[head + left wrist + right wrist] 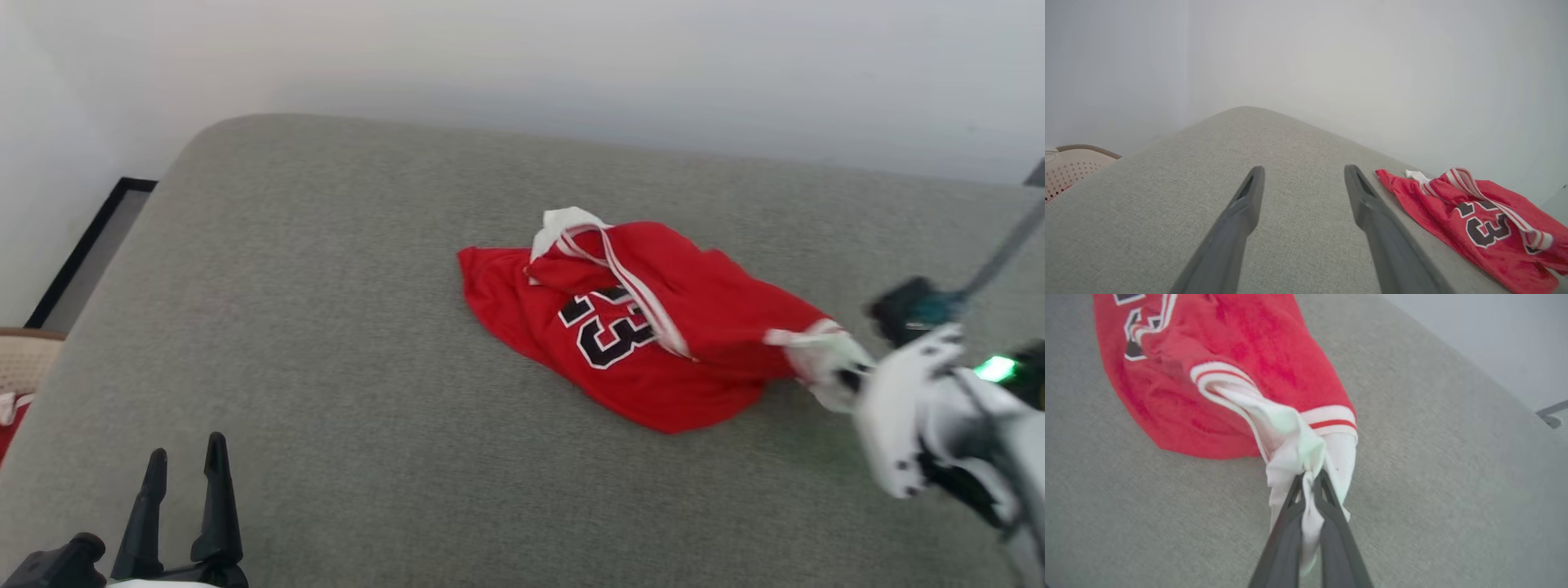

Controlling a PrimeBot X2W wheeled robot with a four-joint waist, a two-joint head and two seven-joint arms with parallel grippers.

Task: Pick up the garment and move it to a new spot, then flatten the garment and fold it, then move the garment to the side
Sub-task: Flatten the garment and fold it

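Sleeve pinched, shirt in a heap.
The red soft-fabric T-shirt with short white sleeves lies bunched on the grey upholstered cushion, trailing away just beyond the tips of the right gripper, whose fingers are clenched on one white sleeve. The left gripper has its fingers spread, grasping nothing, with the shirt ahead and to their right. Risk: the hold is on the sleeve end alone, so a lift may let the cloth slip out under the body's weight, or twist the heap tighter.
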